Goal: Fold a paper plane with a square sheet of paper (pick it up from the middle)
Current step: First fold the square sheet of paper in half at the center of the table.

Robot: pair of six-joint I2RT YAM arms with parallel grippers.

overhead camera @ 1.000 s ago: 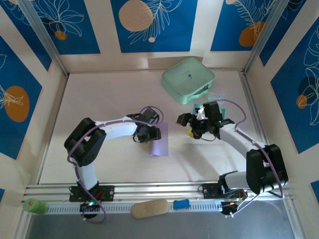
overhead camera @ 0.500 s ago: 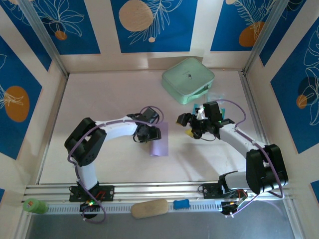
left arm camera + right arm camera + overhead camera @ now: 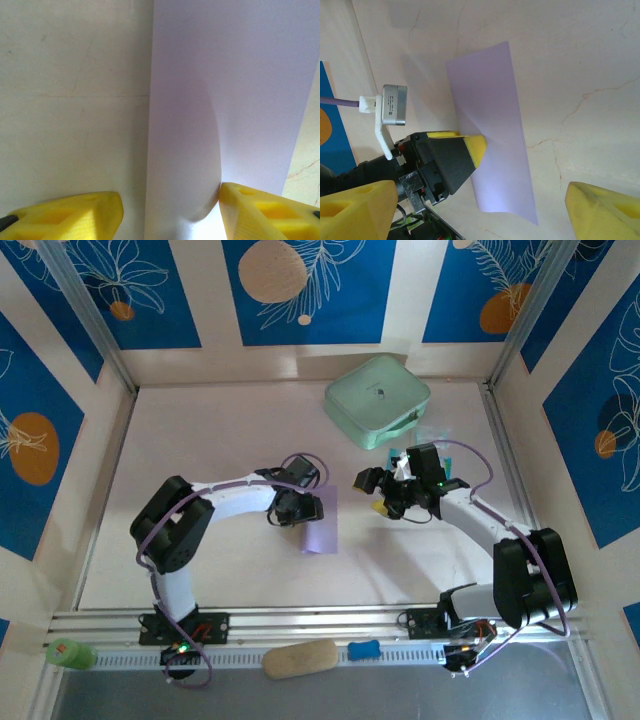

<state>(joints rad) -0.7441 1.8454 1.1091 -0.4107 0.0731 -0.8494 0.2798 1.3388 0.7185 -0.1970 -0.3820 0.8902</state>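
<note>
Left tool (image 3: 171,207), released, straddles a long edge of the square sheet of paper (image 3: 487,125) on the surface (image 3: 570,60); right tool (image 3: 477,210) hovers released. Likely best: press the crease evenly, without sliding

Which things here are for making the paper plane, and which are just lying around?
For the plane:
paper
left gripper
right gripper

Just lying around:
green case
tan lump
blue piece
green roll
</note>
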